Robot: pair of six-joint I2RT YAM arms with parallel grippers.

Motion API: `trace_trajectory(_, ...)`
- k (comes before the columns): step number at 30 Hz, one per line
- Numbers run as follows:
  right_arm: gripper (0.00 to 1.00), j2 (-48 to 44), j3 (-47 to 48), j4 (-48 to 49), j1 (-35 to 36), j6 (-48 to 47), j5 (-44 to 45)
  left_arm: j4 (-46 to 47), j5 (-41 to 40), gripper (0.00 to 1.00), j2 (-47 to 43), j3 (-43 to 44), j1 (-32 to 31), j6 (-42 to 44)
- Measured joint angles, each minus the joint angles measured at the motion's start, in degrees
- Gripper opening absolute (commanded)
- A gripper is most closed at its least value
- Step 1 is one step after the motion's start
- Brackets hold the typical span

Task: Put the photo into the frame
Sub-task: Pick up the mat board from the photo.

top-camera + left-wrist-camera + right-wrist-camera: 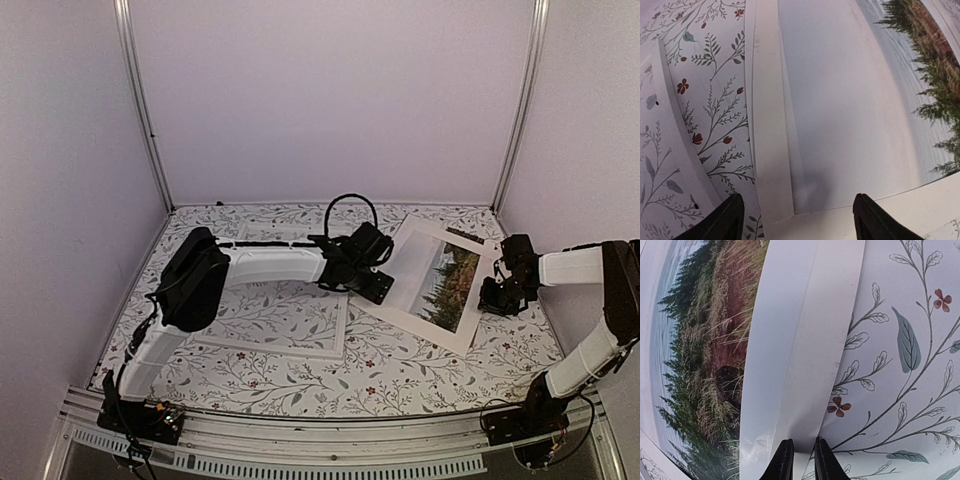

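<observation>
**Top external view.** Where the photo (440, 280) lies on the flowered tablecloth (400, 375), right of centre and skewed, the frame (280, 350) lies flat just beside it on the left, partly under the left arm. The coming move turns on that leftward shift and on squaring the two rectangles.
- The photo's long axis seems to run away from the bases, though perspective makes this uncertain.
- The left gripper (375, 287) sits at the photo's frame-side edge and the right gripper (495, 300) at its opposite edge, so the left arm is nearer the frame.

**Left wrist view.**
- Left gripper (797, 222): the black fingers (725, 222) stand wide apart, straddling a corner of the photo and holding nothing.
- Photo (830, 100): a smooth sheet with a broad white border, pale water and dark conifers.
- A narrow white rail (680, 140) crossing the cloth is probably the frame's edge, slim and straight.

**Right wrist view.**
- Right gripper (804, 464): the fingers are almost together, and the photo's white border (790, 340) runs into the gap. It appears pinched, though the tips hide the contact.
- The sheet is thin and glossy, with a slight ridge along the border.
- The cloth beside it is matte and printed with leaves and red flowers.
</observation>
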Motion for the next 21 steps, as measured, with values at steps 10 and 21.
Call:
trace_trajectory(10,0.17,0.0,0.46,-1.38,0.0,-0.24,0.0,-0.46,0.2,0.62,4.17,2.64,1.29,1.09)
trace_trajectory(21,0.17,0.07,0.5,-1.38,0.0,-0.28,-0.04,0.79,3.26,0.47,3.65,0.96,2.19,-0.68)
